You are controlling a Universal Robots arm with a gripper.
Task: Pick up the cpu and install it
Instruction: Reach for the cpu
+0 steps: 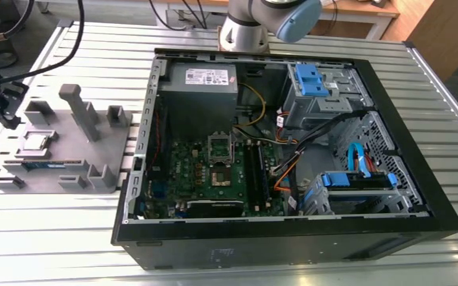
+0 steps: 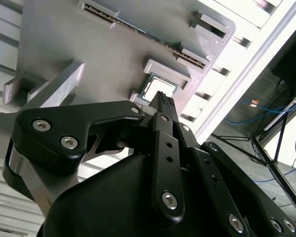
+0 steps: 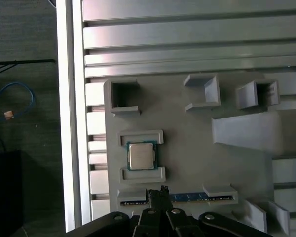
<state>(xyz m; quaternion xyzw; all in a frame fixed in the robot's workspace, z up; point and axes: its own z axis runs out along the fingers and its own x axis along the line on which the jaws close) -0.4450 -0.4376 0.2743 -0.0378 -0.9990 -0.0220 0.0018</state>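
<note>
The cpu [image 3: 140,155] lies flat, silver top up, in its nest on the grey fixture tray [image 3: 187,148], framed by two low bracket lips [image 3: 140,136]. In the exterior view it sits at the exterior view's left, well apart from the open computer case [image 1: 277,247]. A memory stick [image 3: 187,197] stands in a slot just beside the nest. The gripper [image 3: 163,190] hangs over the tray with its tips near the nest and not touching the chip. Its fingers look pressed together, with nothing held.

Risks, as a judgement:
- With the claw closed it can't straddle the chip, so coming down like this would press on the lid.
- The chip is thin and sits low between the lips. A skewed or off-centre grasp could catch a lip or the stick, or lift the chip tilted and drop it.
- The socket [image 1: 217,174] lies deep in the case with cables [image 1: 283,174] close by. A rotated or tilted chip could seat wrong and harm the contacts.

Hard to make out:
- Exactly how high the tips are above the tray can't be told.
- The chip's orientation mark can't be read.
- Whether the socket's latch is open is unclear.
- The chip's underside and the floor of the nest are hidden.
</note>
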